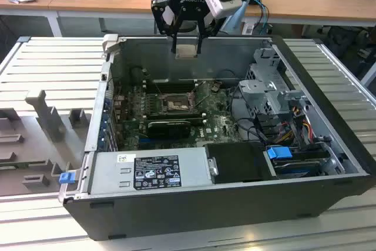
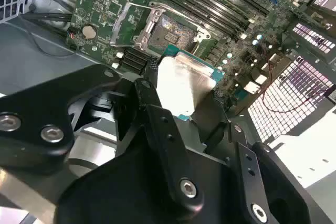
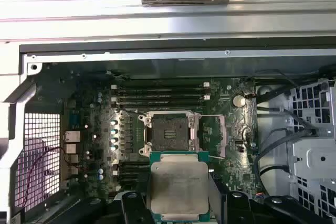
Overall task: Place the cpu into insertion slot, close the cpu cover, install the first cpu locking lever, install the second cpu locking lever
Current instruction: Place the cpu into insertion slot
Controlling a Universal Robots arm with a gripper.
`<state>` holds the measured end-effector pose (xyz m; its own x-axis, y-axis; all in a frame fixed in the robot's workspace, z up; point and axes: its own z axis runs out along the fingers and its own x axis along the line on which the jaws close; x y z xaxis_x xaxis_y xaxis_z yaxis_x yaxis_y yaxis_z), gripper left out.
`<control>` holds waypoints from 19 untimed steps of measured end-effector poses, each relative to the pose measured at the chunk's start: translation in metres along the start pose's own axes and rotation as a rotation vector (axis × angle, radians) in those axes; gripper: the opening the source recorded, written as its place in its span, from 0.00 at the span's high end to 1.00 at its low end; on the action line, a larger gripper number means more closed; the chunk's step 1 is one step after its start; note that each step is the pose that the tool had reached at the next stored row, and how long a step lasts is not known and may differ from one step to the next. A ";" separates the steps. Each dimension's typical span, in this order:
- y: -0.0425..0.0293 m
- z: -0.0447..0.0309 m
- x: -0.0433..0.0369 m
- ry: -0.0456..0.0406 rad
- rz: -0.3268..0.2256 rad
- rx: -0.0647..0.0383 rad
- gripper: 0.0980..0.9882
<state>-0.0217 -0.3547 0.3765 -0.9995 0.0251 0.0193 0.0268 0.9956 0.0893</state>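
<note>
Black gripper (image 1: 186, 45) clenches flat silver-topped square cpu (image 3: 178, 190) by opposite edges above dark open case (image 1: 235, 204) rim; light, rigid, probably fragile underneath.

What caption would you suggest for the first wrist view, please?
Gripper holding the cpu above the open computer case, with the empty insertion slot exposed on the motherboard.

Found no legible text anywhere except ROBOTIQ on the gripper. Noted one printed label (image 1: 156, 172) on the power supply (image 1: 108, 176), seven o'clock in the exterior view, unreadable.
</note>
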 end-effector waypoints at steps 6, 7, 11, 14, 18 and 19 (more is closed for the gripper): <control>-0.0002 0.0022 -0.0001 -0.0101 0.114 -0.002 0.52; -0.0003 0.0030 0.0000 -0.0100 0.118 -0.002 0.52; -0.0006 0.0066 0.0003 -0.0072 0.124 -0.002 0.52; -0.0006 0.0070 0.0002 -0.0087 0.141 -0.002 0.52; -0.0007 0.0076 0.0002 -0.0145 0.205 -0.004 0.52; -0.0007 0.0077 0.0002 -0.0155 0.217 -0.004 0.52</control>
<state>-0.0221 -0.3547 0.3688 -0.9704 0.2402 0.0232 0.2413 0.9664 0.0886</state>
